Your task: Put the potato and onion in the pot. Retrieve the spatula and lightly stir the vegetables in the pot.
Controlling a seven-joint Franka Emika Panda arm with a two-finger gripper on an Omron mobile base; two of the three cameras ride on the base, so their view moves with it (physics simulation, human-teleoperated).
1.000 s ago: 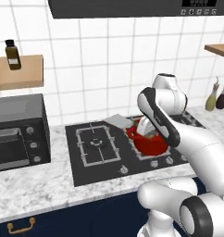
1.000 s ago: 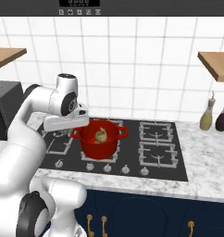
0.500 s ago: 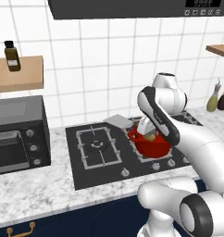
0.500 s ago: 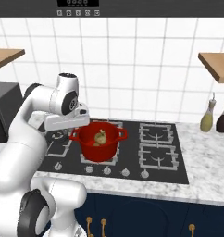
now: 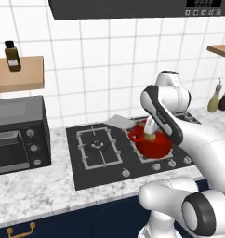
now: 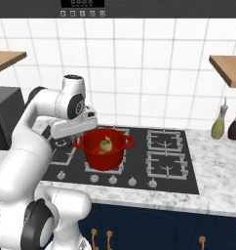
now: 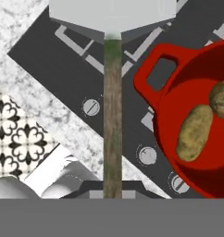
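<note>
Sitting on the front burner of the black hob (image 6: 159, 161), the red pot (image 6: 106, 155) holds the potato (image 7: 194, 132) and the onion (image 7: 221, 100). The spatula (image 7: 112, 115) hangs just beside the pot's loop handle, outside the rim, its pale blade over the hob. The jaws are clamped on the spatula's wooden handle. The grey marble surface (image 6: 217, 180) surrounds the hob.

Potato (image 7: 194, 132), onion (image 7: 221, 99) in pot (image 6: 106, 155) on hob (image 6: 171, 161).
</note>
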